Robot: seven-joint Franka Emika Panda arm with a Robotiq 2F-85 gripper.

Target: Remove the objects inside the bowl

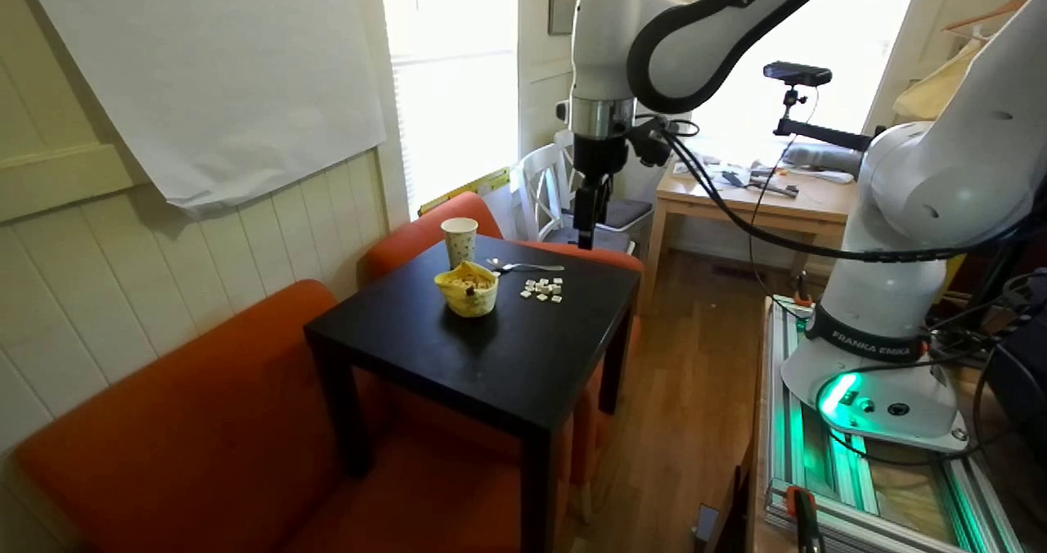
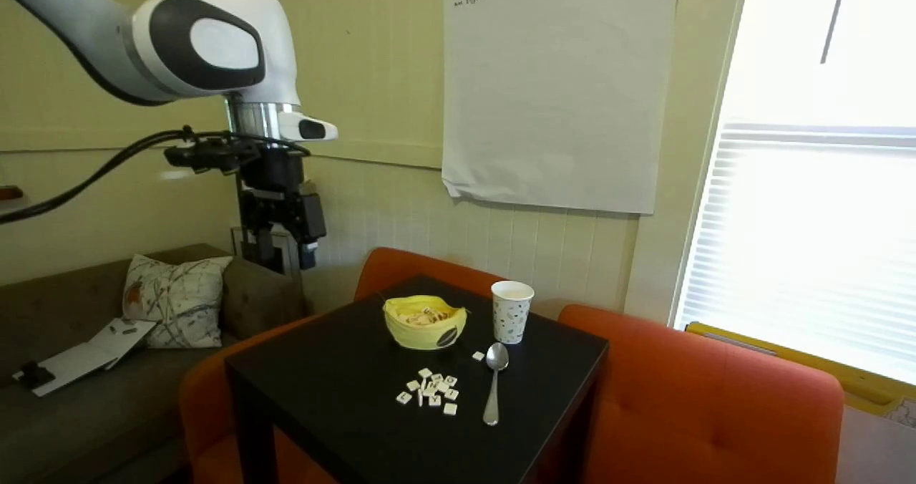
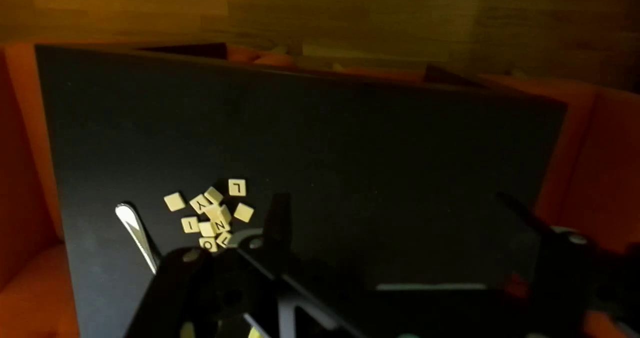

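Observation:
The small yellow bowl [image 1: 468, 303] stands upright on the black table; it also shows in an exterior view [image 2: 422, 337]. Small tan pieces [image 2: 424, 317] lie inside it; what they are is hard to make out. In the wrist view only a yellow sliver of the bowl [image 3: 254, 333] shows at the bottom edge, behind the gripper's linkage. My gripper [image 1: 584, 238] points down, well above the table and apart from the bowl. It shows in an exterior view [image 2: 288, 251] to the left of and above the bowl. In the wrist view the fingers [image 3: 393, 198] are wide apart with nothing between them.
Several white letter tiles [image 3: 212, 218] lie loose on the black table [image 1: 409, 365] near the bowl. A metal spoon [image 2: 494, 387] lies beside them. A patterned paper cup [image 2: 512, 312] stands close to the bowl. Orange chairs [image 2: 701, 398] surround the table.

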